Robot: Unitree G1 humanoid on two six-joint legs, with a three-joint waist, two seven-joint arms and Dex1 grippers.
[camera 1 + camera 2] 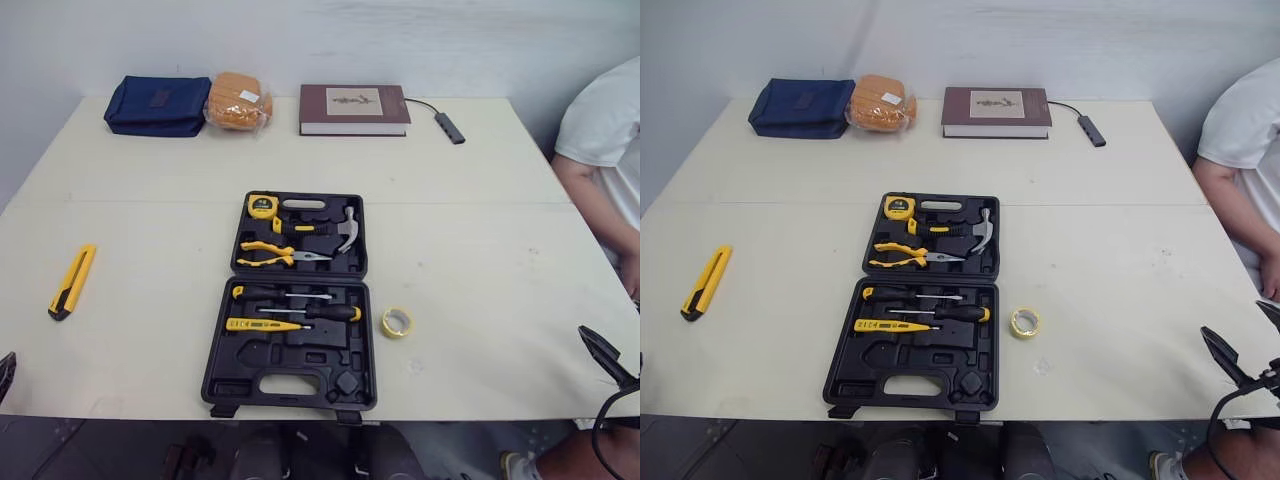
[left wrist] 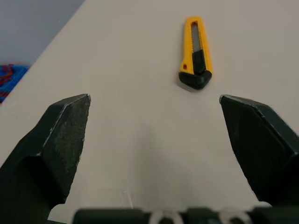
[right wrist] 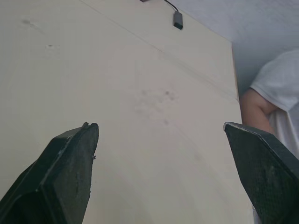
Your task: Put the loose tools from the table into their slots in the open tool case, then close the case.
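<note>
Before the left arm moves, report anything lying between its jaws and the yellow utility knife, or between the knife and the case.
Nothing visible. The left jaws stand open, with only bare table between them and the utility knife. Bare table runs from the knife to the tool case.

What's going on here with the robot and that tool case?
The robot is packing an open tool case lying in the middle of the table, several tools already in their slots. A yellow utility knife lies loose to its left, a tape roll just to its right. Both claws are open and empty: the left claw faces the knife, the right claw is over bare table. A person sits at the right edge.
</note>
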